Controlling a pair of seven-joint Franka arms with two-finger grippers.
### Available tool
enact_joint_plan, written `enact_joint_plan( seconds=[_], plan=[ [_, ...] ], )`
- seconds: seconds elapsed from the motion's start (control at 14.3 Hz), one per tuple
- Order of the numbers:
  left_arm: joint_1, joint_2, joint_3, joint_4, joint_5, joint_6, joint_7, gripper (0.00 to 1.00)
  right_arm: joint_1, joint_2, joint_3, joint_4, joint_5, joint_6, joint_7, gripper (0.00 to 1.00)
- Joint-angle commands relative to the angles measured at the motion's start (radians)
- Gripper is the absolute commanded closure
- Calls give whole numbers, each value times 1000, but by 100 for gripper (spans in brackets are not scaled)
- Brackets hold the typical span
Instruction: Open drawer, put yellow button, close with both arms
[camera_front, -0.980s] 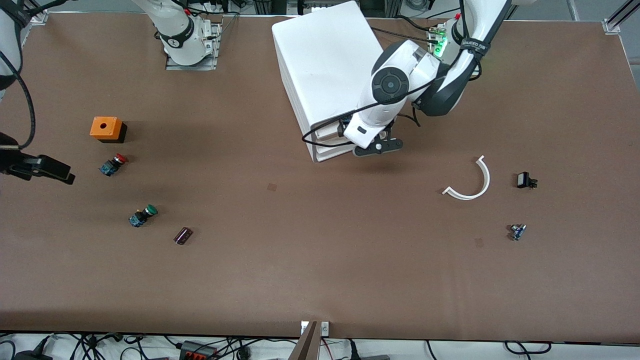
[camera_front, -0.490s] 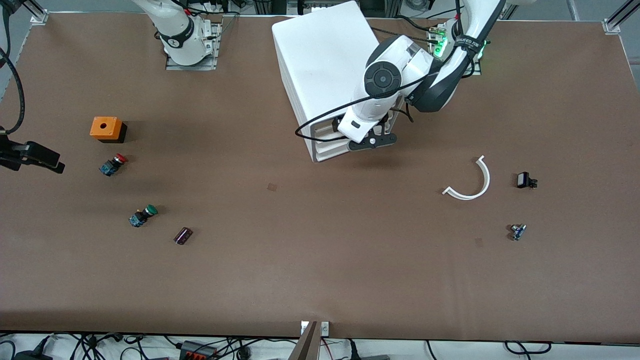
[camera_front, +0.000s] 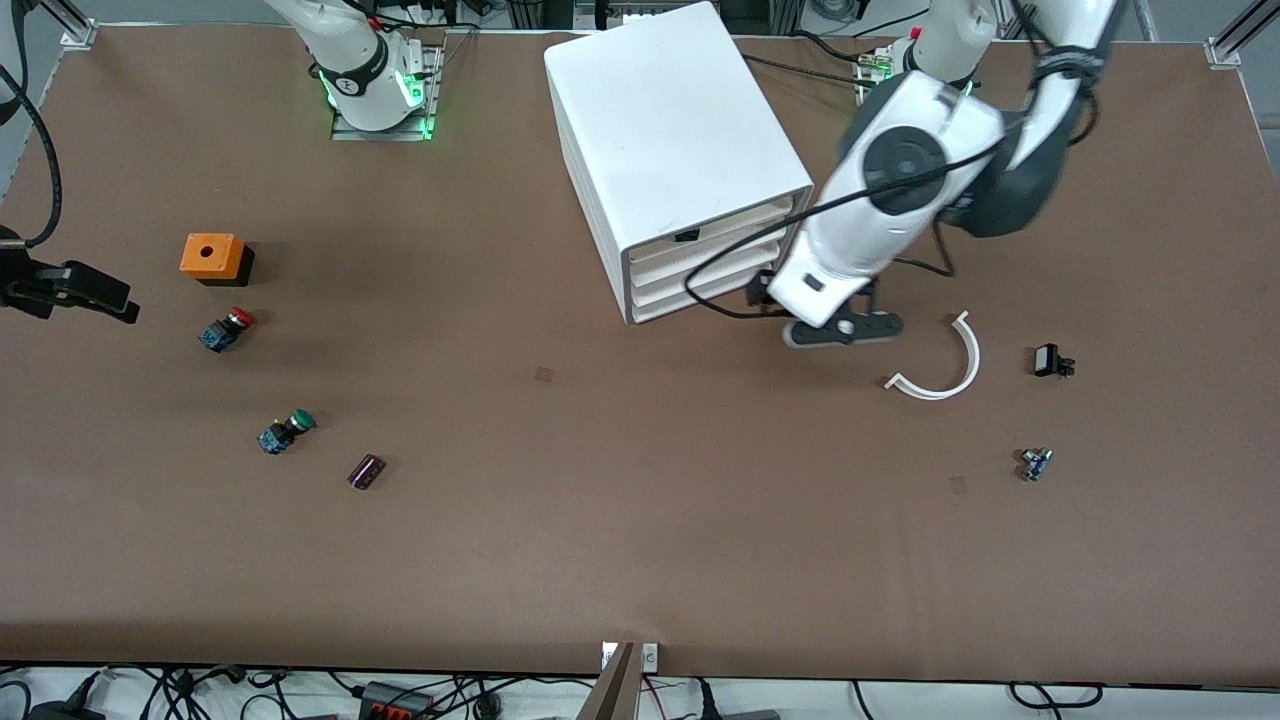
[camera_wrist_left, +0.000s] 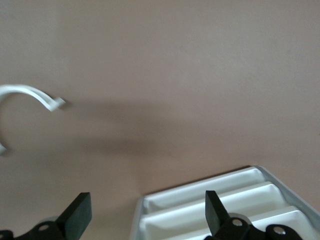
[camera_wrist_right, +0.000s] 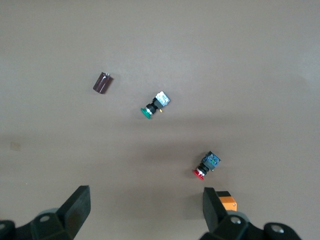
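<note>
Top drawer (camera_front: 715, 228) shut, flush in cabinet (camera_front: 668, 120). Left gripper (camera_front: 838, 331) jaws wide, empty, over table beside cabinet. Right gripper (camera_wrist_right: 145, 212) wide, empty, above red button (camera_front: 226, 328).

The top drawer (camera_front: 715, 224) of the white four-drawer cabinet (camera_front: 672, 120) sits shut, its front flush with the three drawers below. A small dark mark shows on its front. The yellow button can be seen on the table.
</note>
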Motion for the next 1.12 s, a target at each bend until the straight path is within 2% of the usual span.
enact_joint_plan(
  seconds=[0.0, 0.07, 0.21, 0.35, 0.49, 0.7, 0.84, 1.05],
  plan=[
    [95, -8, -7, 103, 23, -113, 193, 0, -4, -76, 5, -100, -12, 4, -3, 0],
    [138, -31, -2, 106, 21, -132, 279, 0, -6, -97, 5, -131, -12, 10, 0, 0],
    [184, -89, 59, 96, 11, -167, 425, 0, -6, -129, 5, -176, -12, 22, 0, 0],
    [189, -142, 140, 93, 8, -204, 543, 0, -6, -130, 5, -174, -14, 22, -5, 0],
    [181, -233, 192, 39, 8, -213, 602, 0, -6, -128, 8, -168, -15, 21, -2, 0],
    [181, -362, 208, -80, 8, -198, 624, 0, -6, -125, 8, -165, -14, 18, -2, 0],
    [180, -380, 219, -117, 8, -141, 625, 0, -8, -126, 10, -167, -14, 11, -12, 0],
    [173, -377, 217, -113, 9, -142, 625, 0, -8, -126, 10, -167, -14, 8, -11, 0]
  ],
)
